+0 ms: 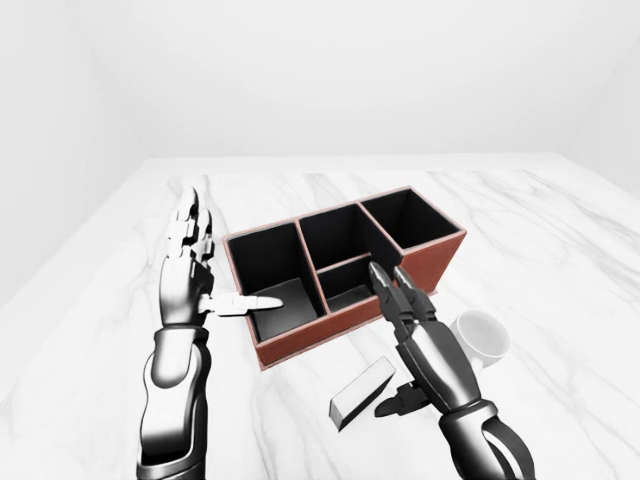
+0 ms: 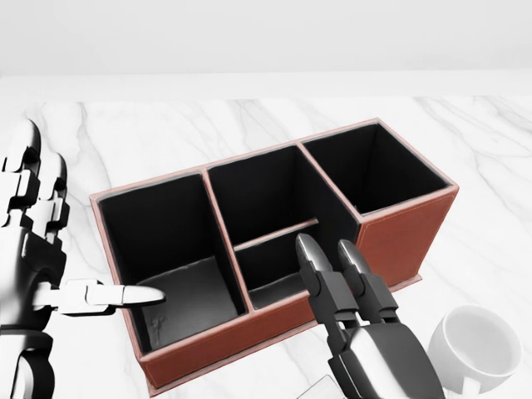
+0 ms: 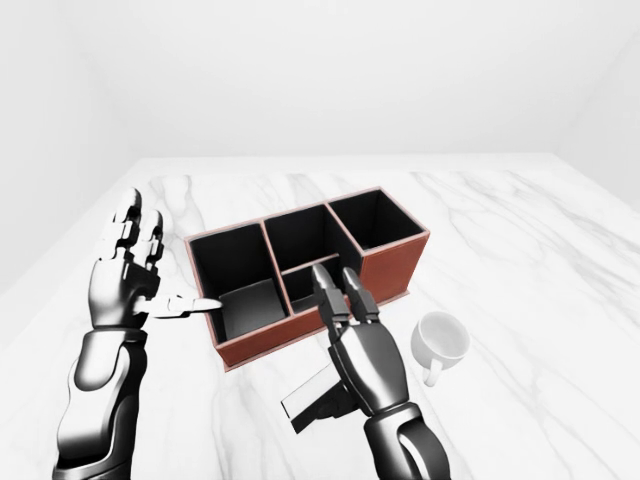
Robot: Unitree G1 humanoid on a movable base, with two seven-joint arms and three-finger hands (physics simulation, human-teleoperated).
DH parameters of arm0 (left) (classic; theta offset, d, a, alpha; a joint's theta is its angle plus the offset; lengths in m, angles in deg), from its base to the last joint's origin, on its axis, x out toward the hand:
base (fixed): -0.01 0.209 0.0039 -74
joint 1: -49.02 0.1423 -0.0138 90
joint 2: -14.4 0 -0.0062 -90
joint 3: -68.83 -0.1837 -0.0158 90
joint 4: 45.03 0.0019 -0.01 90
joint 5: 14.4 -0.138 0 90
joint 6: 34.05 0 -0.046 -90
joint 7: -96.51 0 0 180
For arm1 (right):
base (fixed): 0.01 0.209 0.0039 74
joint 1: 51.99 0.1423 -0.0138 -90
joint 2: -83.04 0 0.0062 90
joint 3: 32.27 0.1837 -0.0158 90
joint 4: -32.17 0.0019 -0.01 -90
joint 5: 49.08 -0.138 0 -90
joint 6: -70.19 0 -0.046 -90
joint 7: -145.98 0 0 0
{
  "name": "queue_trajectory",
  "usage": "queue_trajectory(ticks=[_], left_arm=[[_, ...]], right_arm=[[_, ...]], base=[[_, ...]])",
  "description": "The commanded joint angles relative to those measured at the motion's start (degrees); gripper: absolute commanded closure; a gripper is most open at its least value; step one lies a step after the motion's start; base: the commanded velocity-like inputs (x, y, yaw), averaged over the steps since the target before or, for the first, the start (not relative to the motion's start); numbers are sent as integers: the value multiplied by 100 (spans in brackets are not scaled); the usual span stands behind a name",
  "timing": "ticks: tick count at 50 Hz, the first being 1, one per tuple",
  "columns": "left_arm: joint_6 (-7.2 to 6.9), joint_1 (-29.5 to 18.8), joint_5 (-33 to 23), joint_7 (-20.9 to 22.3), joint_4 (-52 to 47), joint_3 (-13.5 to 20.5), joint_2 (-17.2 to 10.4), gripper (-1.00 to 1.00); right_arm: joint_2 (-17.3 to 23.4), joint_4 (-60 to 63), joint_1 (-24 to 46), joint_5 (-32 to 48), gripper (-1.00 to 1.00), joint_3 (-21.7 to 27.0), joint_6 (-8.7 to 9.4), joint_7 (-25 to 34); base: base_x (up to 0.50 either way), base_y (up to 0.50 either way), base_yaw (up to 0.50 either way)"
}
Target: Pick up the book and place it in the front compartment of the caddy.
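Note:
The caddy is a red-brown box with black insides: a large left compartment, a middle one split in two, and a right one. The book, white with a black edge, lies flat on the marble just below the caddy in the left-eye view. My right hand hovers open over the book's right end. Its fingers are straight and point at the small lower-middle compartment, and its thumb hangs beside the book. My left hand stands open at the caddy's left, thumb reaching over the left compartment's rim.
A white mug stands on the marble table, right of my right hand and below the caddy's right end. The table's far edge meets a plain white wall.

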Motion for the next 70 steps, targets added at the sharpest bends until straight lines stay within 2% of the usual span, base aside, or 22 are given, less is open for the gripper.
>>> queue_trajectory(ticks=[1,3,15,22,47,70], left_arm=[[0,-57,56,-3,-29,65,-41,-100],[0,-80,75,-5,-24,93,-54,-100],[0,-154,134,-34,0,164,-104,-100],[0,-193,158,-45,44,193,-127,-100],[0,-251,227,-60,36,269,-182,-100],[0,-247,212,-66,82,249,-177,-100]], right_arm=[[18,-126,41,158,-100,-173,18,-65],[52,-290,74,158,-100,-198,-46,-184],[116,-539,89,237,-100,-316,-108,-374],[154,-755,76,249,-100,-354,-205,-533],[251,-1098,4,360,-100,-522,-308,-827],[256,-1697,98,387,-100,-500,-490,-1111]], base=[[0,0,0],[0,0,0],[0,0,0],[0,0,0],[0,0,0],[0,0,0]])
